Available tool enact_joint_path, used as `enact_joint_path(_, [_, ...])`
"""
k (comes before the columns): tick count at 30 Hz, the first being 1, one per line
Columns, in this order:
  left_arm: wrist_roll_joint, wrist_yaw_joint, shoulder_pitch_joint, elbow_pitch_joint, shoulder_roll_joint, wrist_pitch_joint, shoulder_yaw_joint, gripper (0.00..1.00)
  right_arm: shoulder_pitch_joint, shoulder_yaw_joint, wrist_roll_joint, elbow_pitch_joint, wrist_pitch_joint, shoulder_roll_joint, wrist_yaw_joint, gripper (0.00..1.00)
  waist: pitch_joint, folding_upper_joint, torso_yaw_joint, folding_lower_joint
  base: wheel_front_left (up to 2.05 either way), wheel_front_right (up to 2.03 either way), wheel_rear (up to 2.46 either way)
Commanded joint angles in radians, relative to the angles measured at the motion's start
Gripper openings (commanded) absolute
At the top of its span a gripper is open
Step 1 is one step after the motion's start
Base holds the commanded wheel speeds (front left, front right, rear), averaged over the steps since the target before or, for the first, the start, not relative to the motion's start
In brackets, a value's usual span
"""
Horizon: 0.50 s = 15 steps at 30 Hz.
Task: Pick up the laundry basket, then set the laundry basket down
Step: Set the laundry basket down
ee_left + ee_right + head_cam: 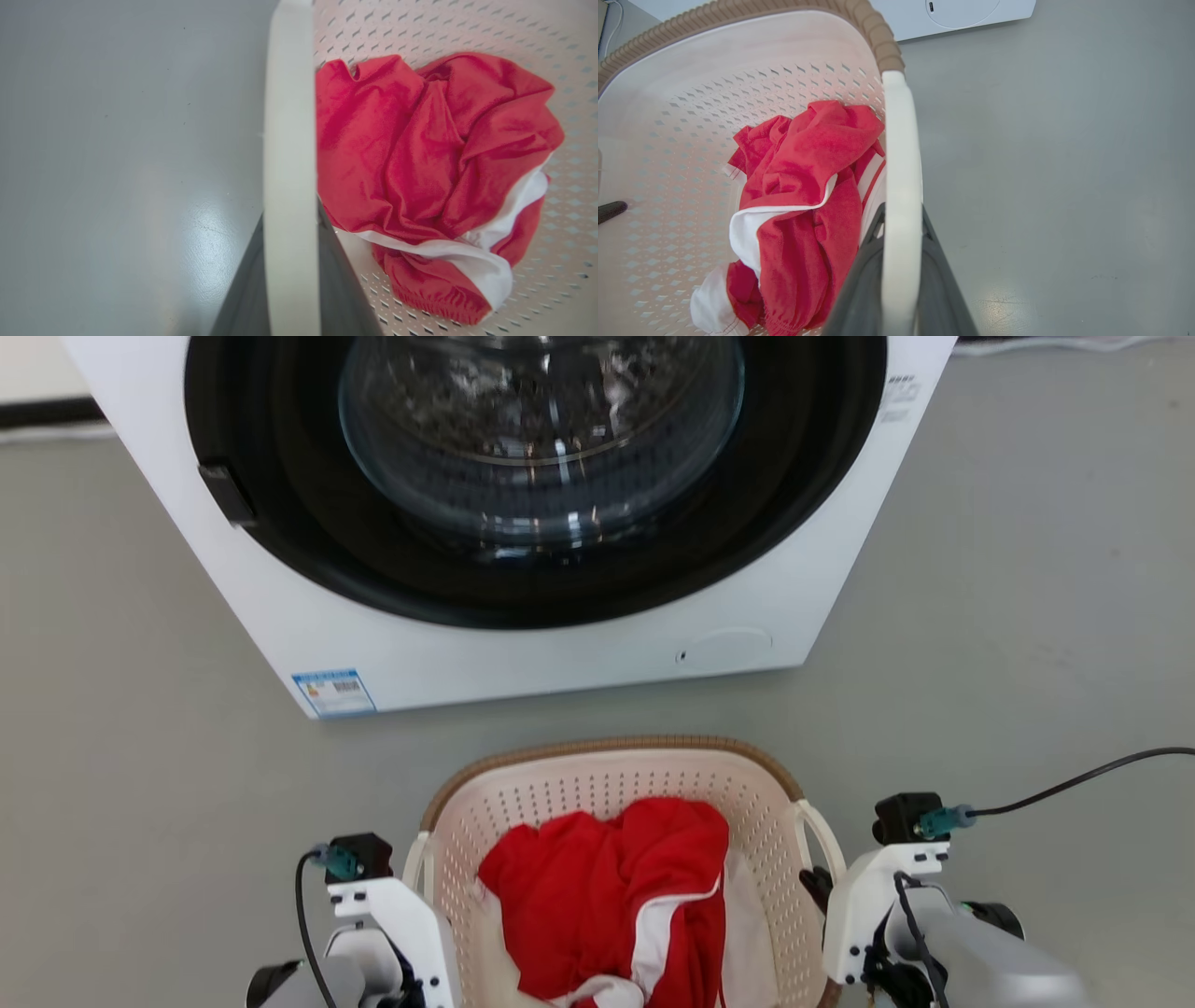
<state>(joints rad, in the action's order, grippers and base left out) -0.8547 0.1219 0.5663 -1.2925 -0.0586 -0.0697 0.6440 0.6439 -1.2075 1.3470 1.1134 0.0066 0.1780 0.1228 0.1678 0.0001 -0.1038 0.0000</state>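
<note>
1. Gripping the left handle (287, 116), the left gripper (290, 214) has its two dark fingers drawn in against either side of the smooth white band. The right gripper (902, 210) holds the right handle (901, 140) the same way.
2. The laundry basket (597, 747) spans the gap between the two grippers. Whether its base is off the grey floor (1027, 616) cannot be told. A crumpled red-and-white garment (607, 887) lies inside, inboard of both pairs of fingers.
3. Likely fault: each handle is narrow and slick, so it may slide along the fingers. If one arm rises faster than the other, the basket would tilt and the garment could spill out.
4. Likely fault: ahead of the fingertips the washing machine (560, 653) stands near the basket's far rim, so a forward swing could strike it. The black cable (1074, 784) beside the right wrist might snag.
5. Writing: a blue-edged sticker (333, 693) sits low on the machine, ahead on the left gripper's side, with print too small to read. No brand is legible.
</note>
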Motion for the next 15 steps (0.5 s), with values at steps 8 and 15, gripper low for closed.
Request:
enact_joint_path(8, [0.007,0.006,0.102,0.01,-0.025,0.066,-0.014,0.0,0.055,-0.012,0.006,-0.02,-0.085,0.022,0.008,0.0,0.144,-0.0001,0.014,0.0,0.0,0.0,0.0])
enact_joint_path(15, [0.016,0.001,0.159,0.007,-0.026,0.118,-0.009,0.0,0.098,-0.019,0.004,-0.026,-0.143,0.033,0.008,0.0,0.231,-0.0001,0.023,0.0,0.0,0.0,0.0])
